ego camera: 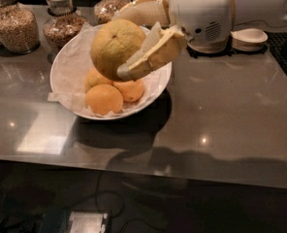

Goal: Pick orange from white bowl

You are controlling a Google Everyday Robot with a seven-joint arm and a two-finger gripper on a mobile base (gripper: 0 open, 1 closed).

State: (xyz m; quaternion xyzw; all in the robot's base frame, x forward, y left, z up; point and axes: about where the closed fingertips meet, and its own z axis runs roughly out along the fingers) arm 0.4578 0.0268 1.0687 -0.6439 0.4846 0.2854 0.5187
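The gripper is at upper centre of the camera view, reaching in from the right on the white arm. It is closed on the orange, with one tan finger across the top of the fruit and the other under its right side. The orange is pale yellow with dimpled skin. It is held in the air above the white bowl and is clear of the fruit inside. The bowl stands on the dark glossy counter and is lined with crinkled white paper. Three deeper-coloured oranges lie together in the bowl. Three glass jars of dry goods stand behind the bowl. A small stack of white dishes sits at right, behind the arm.
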